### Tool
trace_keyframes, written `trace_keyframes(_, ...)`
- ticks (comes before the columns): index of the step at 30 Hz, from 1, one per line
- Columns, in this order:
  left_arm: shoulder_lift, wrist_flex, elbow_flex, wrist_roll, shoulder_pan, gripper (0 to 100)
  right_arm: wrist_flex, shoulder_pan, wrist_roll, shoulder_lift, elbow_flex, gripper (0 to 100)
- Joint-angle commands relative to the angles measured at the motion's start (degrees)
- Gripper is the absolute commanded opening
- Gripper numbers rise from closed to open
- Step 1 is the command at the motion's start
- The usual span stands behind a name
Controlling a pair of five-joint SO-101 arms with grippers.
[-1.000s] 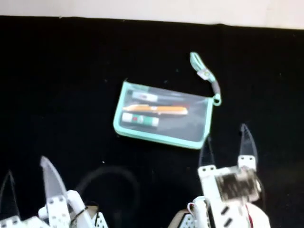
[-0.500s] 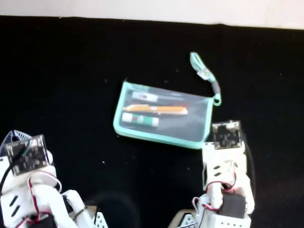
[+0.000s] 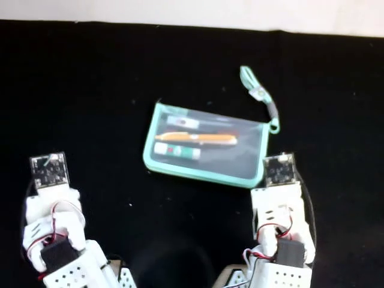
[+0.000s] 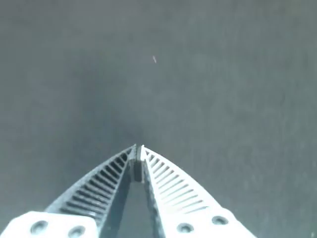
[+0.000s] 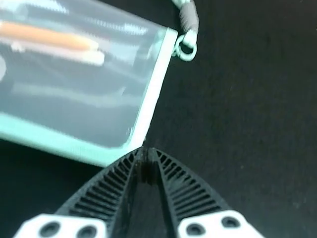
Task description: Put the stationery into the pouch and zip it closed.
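— While the two arms sit at the black bench (image 3: 90, 78), how many things lie on it?

— One pouch (image 3: 240, 157), flat near the middle, with one strap (image 3: 259, 91) trailing from its far corner. Three pieces show through its clear face: an orange pen (image 3: 201, 138), a white-and-green stick (image 3: 177, 151) and a smaller white one (image 3: 183, 122).

— And the jaws?

— The left jaws are pressed tip to tip over bare bench, holding nothing. The right jaws are likewise closed and empty, their tips just beside the pouch's near corner.

— What differs from a second ago?

— Both pairs stood spread then. The arms have since folded over, and the pouch has not moved.
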Motion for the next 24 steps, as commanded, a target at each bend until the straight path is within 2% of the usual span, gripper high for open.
trace_keyframes(1, -0.31, -1.14, 2.24, 0.26, 0.48, 1, 4.00, 0.31, -0.62, -0.22, 9.71, 2.3)
trace_keyframes(4, -0.31, -0.79, 4.70, 0.53, 3.38, 1, 9.19, 0.31, -2.55, -0.22, 9.71, 2.3)
trace_keyframes(8, -0.31, 1.58, 5.67, 0.53, 9.71, 1, 9.19, 0.31, -13.19, -0.22, 9.71, 2.3)
trace_keyframes(11, -0.31, 5.01, 5.67, 0.62, 14.20, 1, 8.84, -2.59, -18.81, -0.22, 9.71, 2.6)
trace_keyframes(16, -0.31, 10.64, 5.67, 0.62, 21.85, 1, 11.38, -7.96, -18.02, -0.22, 9.71, 2.6)
trace_keyframes(24, -0.31, 10.64, 5.67, 0.53, 22.02, 1, 11.47, -8.22, -18.11, -0.22, 9.71, 2.6)
